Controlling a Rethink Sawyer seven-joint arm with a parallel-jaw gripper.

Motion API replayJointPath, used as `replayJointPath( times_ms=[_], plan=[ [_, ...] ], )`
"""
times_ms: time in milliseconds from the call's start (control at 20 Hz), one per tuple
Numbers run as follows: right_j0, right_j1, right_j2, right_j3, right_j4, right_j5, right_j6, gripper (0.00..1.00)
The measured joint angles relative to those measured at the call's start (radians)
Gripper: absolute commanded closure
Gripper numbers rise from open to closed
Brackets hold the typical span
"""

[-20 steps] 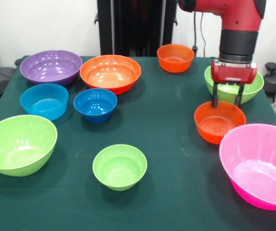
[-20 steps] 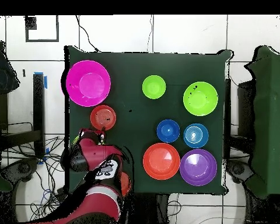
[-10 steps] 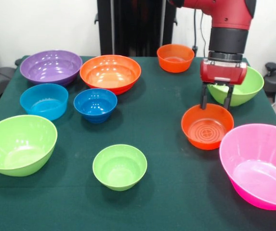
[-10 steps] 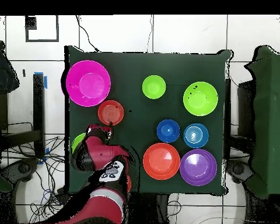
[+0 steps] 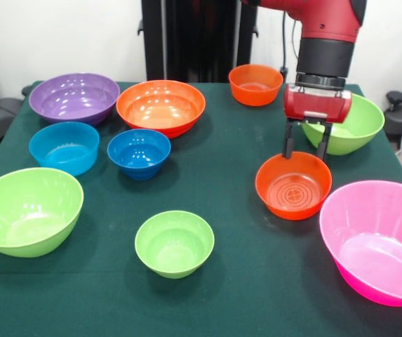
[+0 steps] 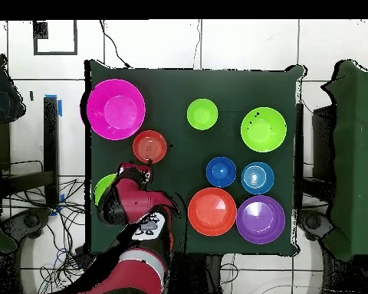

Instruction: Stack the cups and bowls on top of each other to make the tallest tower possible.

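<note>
The gripper (image 5: 304, 149) is clamped on the far rim of a small orange bowl (image 5: 293, 187), one finger inside and one outside. That bowl sits tilted just beside the pink bowl (image 5: 377, 239), in front of a green bowl (image 5: 351, 126). No tower stands; the other bowls lie separately on the table (image 5: 243, 281).

Dark green cloth-covered table (image 5: 236, 281) carries ten glossy round plastic bowls (image 5: 175, 243): green, blue, purple, orange, with a large pink plastic bowl (image 5: 376, 239) at one corner.
</note>
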Motion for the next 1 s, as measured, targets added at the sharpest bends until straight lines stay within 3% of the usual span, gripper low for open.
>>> replayJointPath(
  times_ms=[1000],
  plan=[
    [0.007,0.133,-0.002,-0.057,0.051,-0.111,0.0,0.0]
  ],
)
